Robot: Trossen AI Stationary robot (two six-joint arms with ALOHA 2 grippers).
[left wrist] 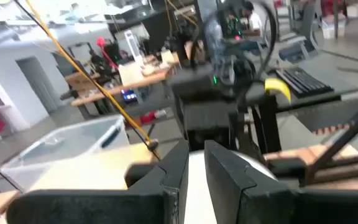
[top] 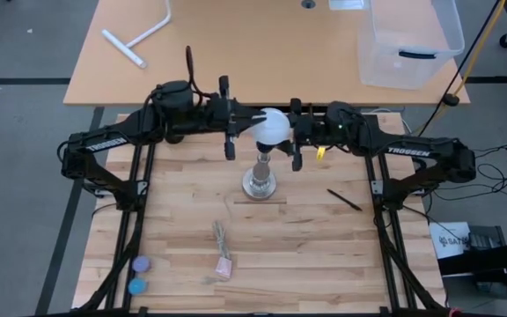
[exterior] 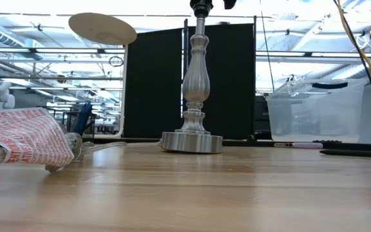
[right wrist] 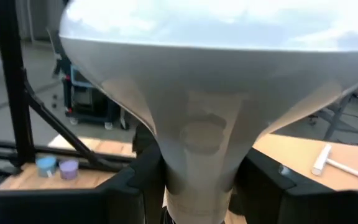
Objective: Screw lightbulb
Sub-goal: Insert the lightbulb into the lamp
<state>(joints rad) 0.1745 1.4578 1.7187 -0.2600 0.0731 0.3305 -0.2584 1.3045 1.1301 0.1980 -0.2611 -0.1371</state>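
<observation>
High view: lightbulb [top: 273,129] sits atop the metal lamp post [top: 260,173] at mid tabletop [top: 324,246]. Right pincer [right wrist: 194,180] pinches its neck; left pincer [top: 238,129], beside the globe, stands narrowly spread.

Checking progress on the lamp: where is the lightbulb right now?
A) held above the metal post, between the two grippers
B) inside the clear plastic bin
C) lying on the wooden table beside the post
A: in the high view the lightbulb sits over the metal post, with the left gripper and the right gripper on either side.
</observation>
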